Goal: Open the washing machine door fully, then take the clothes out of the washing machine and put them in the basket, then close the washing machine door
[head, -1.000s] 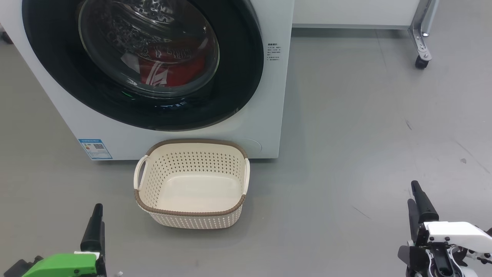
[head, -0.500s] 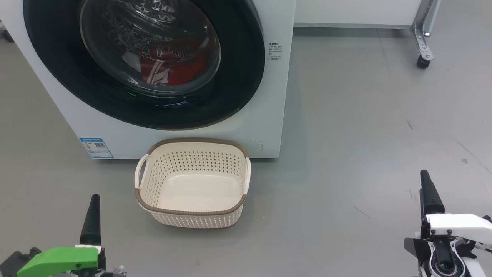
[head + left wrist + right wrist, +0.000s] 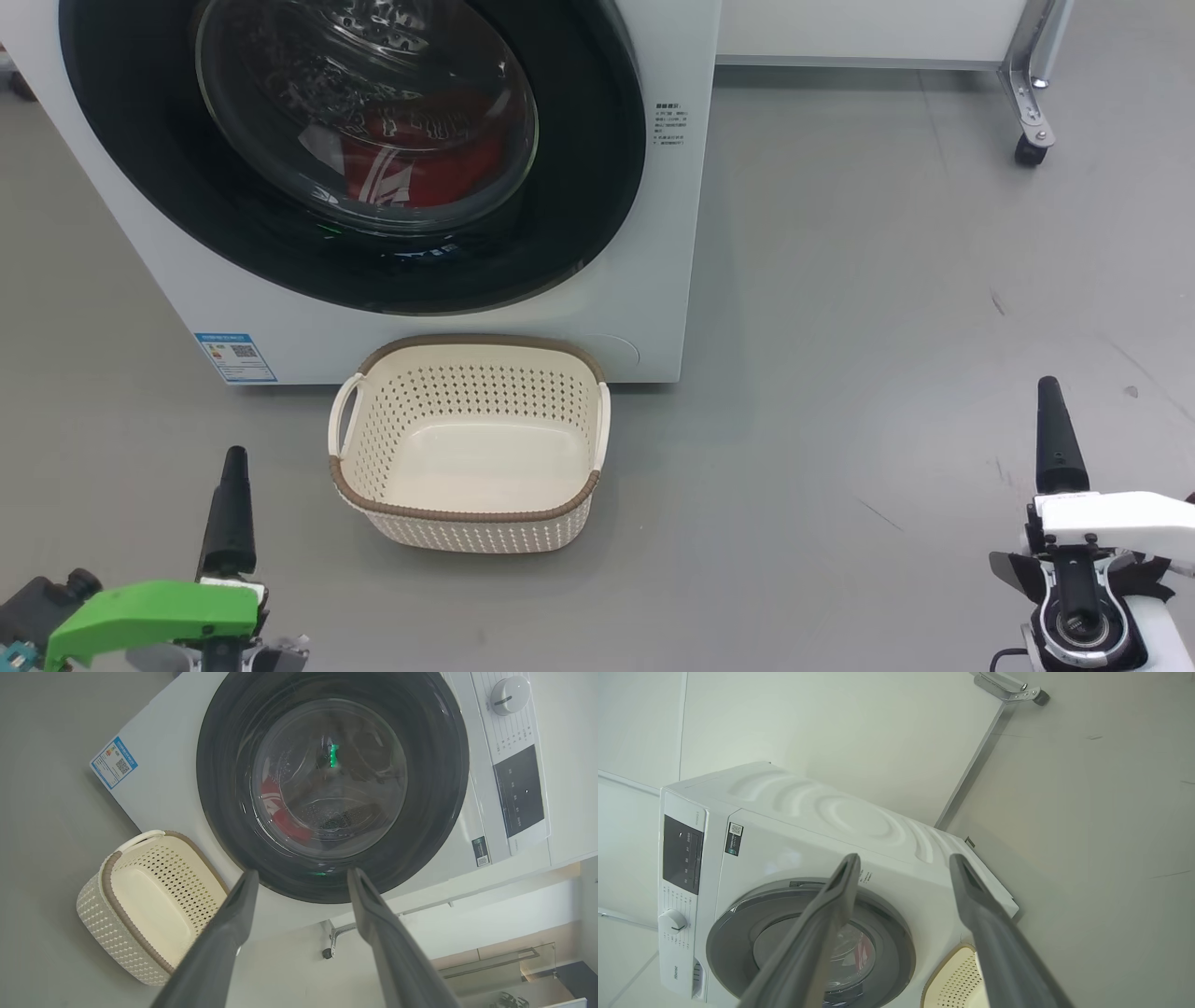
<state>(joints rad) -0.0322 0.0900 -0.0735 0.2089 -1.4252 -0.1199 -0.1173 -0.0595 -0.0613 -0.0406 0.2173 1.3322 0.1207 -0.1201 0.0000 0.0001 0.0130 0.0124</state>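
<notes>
Grey floor [image 3: 840, 327] is spread beneath the white washing machine [image 3: 653, 280], seen at 11 o'clock in the head view. The washing machine door [image 3: 579, 187] is shut; its glossy rim is judged rigid and slippery, best hooked at the edge, no handle being made out. At its 6 o'clock the basket [image 3: 467, 515] is set, empty. Soft, light clothes [image 3: 420, 173] are seen through the door, to be pinched at a fold. The left gripper [image 3: 303, 871] and right gripper [image 3: 903, 856] are held spread, empty.
</notes>
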